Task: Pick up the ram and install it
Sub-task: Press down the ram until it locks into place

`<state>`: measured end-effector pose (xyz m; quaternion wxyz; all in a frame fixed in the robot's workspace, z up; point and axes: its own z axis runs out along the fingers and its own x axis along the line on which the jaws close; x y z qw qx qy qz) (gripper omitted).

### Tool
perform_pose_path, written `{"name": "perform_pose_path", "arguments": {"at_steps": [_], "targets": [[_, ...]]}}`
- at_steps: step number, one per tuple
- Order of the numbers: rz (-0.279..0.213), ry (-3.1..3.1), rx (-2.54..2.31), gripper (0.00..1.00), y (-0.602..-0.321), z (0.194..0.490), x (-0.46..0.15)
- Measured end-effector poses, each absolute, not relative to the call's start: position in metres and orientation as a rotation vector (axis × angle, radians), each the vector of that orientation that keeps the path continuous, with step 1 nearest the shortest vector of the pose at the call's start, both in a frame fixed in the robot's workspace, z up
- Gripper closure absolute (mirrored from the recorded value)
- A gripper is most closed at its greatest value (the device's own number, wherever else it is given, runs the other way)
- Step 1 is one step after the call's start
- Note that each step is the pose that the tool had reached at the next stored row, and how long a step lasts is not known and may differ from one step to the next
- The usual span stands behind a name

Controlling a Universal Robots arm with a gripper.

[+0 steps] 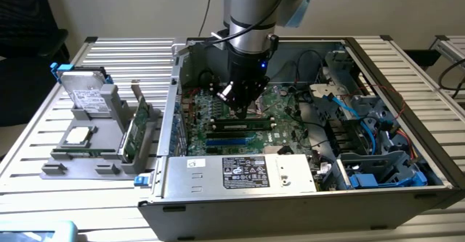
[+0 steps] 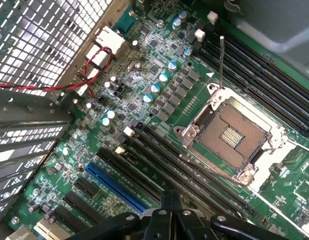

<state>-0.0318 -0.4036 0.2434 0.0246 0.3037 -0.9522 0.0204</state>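
One ram [image 1: 242,125] stick lies along a black slot on the motherboard [image 1: 280,103] inside the open case [image 1: 436,160], so I judge placement largely done, though I cannot confirm it is fully latched. My gripper [image 1: 240,107] hovers directly above it, fingers closed together, holding nothing.

The open computer case [image 1: 305,198] lay on the tabletop [image 1: 123,56], toward the exterior view's right. Inside it the motherboard [image 1: 218,108] lay flat, the ram [image 1: 242,125] seated in a slot, the hand [image 1: 240,107] just above. The power supply [image 1: 240,172] sat at the case's near edge. A parts holder [image 1: 98,160] stood beside the case, on the exterior view's left.
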Motion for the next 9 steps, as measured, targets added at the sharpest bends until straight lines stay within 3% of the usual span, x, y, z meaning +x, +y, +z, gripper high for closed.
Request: {"name": "perform_pose_path", "arguments": {"at_steps": [9], "targets": [[0.071,-3.009,0.784,0.89,-0.4036,0.2425,-0.0319]]}}
